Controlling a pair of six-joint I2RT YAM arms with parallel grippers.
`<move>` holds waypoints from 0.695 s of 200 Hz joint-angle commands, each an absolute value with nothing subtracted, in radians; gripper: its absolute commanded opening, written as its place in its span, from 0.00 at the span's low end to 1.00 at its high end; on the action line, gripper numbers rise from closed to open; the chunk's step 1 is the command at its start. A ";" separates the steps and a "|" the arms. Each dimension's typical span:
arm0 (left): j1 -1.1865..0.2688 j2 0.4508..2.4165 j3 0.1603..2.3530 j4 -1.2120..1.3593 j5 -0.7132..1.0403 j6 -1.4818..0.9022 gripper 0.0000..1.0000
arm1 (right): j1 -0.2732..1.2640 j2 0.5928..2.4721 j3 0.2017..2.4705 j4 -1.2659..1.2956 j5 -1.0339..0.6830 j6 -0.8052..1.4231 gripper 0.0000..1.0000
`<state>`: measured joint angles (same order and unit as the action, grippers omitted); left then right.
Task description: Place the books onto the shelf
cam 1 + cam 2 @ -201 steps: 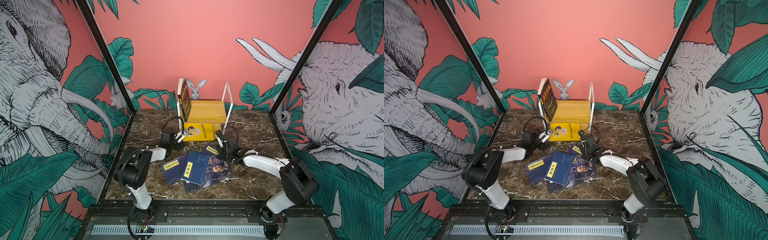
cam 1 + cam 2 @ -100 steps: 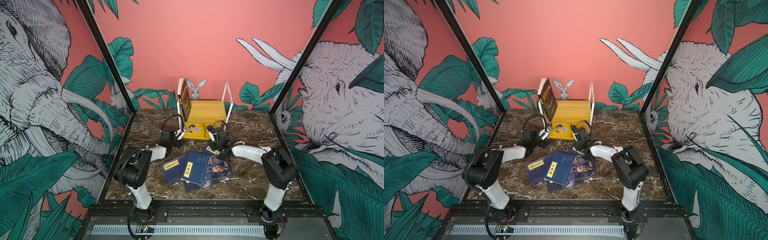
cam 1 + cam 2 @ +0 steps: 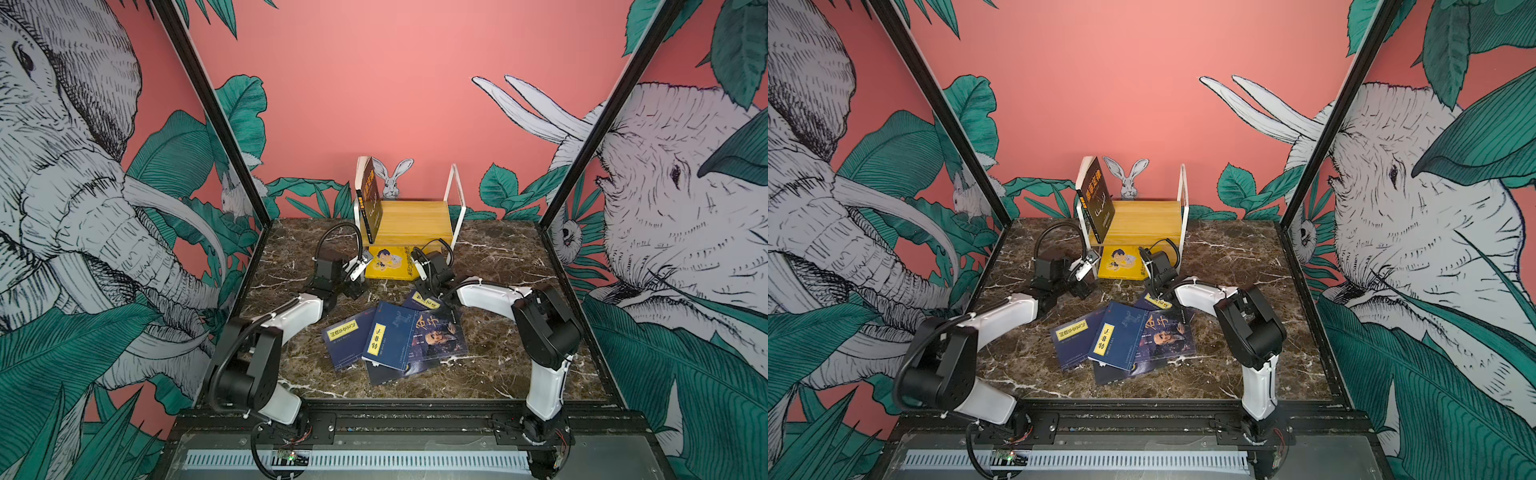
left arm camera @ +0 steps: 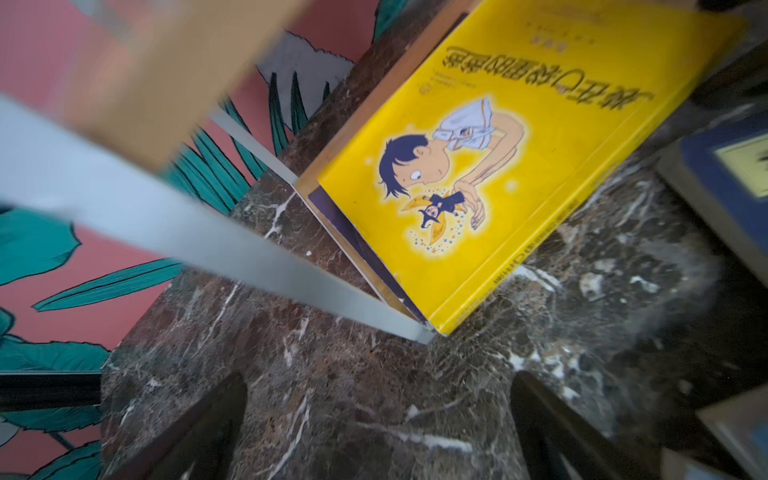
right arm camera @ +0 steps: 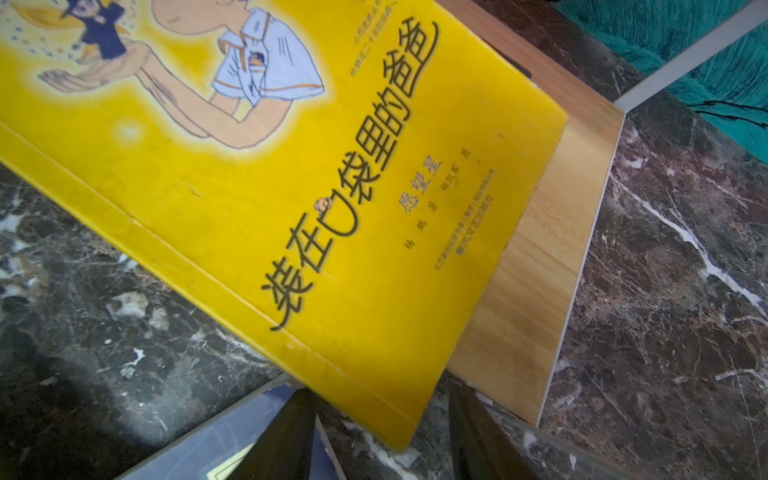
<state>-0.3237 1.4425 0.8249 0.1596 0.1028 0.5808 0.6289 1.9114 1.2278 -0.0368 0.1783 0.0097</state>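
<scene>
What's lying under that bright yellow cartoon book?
The yellow book lies on the lower shelf board. In the left wrist view a dark cover edge peeks from beneath it, apparently another book; how far it extends is covered.

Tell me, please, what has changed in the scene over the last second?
The right gripper swung in from beside the navy books toward the shelf. Its open jaws now straddle the front right corner of the yellow cartoon book. Nothing was grasped or released. The left gripper stayed open by that book's left side. The yellow book shifted slightly deeper into the shelf; the other books and shelf did not move.
</scene>
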 commanded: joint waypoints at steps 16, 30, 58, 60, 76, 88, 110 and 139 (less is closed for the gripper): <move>-0.303 1.213 0.835 -0.201 0.141 0.447 1.00 | 0.620 1.935 1.256 -0.027 0.174 0.000 0.55; -0.282 1.147 0.845 -0.305 0.156 0.392 1.00 | 0.620 1.933 1.255 -0.014 0.163 0.003 0.55; -0.253 1.043 0.816 -0.447 0.210 0.428 1.00 | 0.615 1.941 1.258 0.001 0.175 -0.004 0.55; -0.245 1.037 0.813 -0.456 0.223 0.431 1.00 | 0.614 1.941 1.258 0.001 0.176 -0.002 0.55; -0.163 0.995 0.797 -0.491 0.307 0.428 0.99 | 0.614 1.944 1.262 0.009 0.170 0.003 0.54; -0.115 0.971 0.781 -0.487 0.332 0.424 0.99 | 0.614 1.950 1.272 0.006 0.168 -0.001 0.54; -0.076 0.958 0.763 -0.466 0.328 0.436 1.00 | 0.612 1.960 1.296 -0.006 0.175 -0.010 0.53; -0.060 0.959 0.757 -0.452 0.351 0.417 1.00 | 0.611 1.970 1.338 -0.012 0.150 -0.011 0.50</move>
